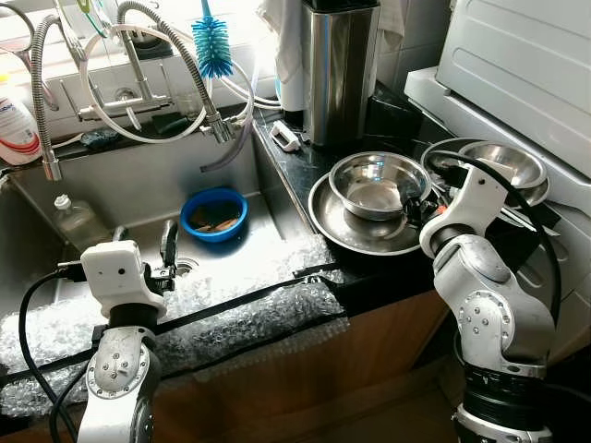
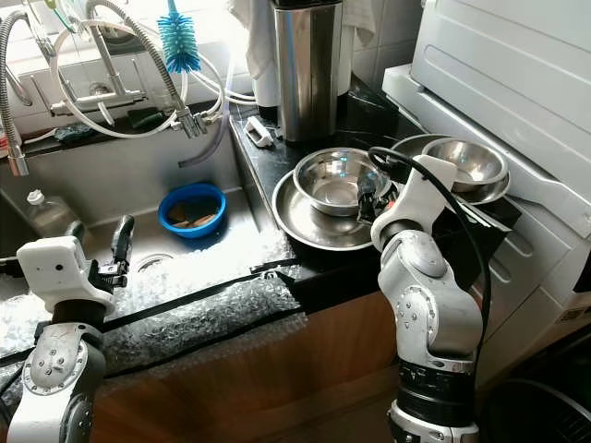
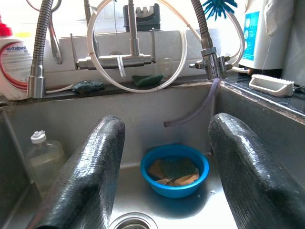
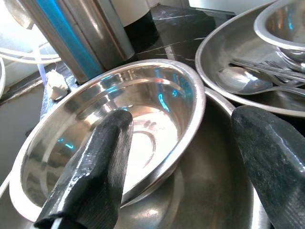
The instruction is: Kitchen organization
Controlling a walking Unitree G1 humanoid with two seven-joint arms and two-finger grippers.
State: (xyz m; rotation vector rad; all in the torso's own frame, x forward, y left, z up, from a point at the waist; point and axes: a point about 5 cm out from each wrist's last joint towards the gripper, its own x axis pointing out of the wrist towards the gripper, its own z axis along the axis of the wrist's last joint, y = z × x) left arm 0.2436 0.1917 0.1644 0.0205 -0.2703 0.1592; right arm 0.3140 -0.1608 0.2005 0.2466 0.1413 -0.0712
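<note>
Open sink floor is left around the blue bowl [image 1: 213, 214]. Behind the bowl the way is barred by hoses [image 1: 199, 78]; to its right the counter is crowded by steel dishes [image 1: 377, 185].

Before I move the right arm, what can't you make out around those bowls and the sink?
- Steel bowl: its near rim in the eye views, hidden by the right end effector.
- Second bowl: cut off by the right wrist view's edge; the cutlery beside it can't be counted.
- Sink drain: partly behind the left end effector.
</note>
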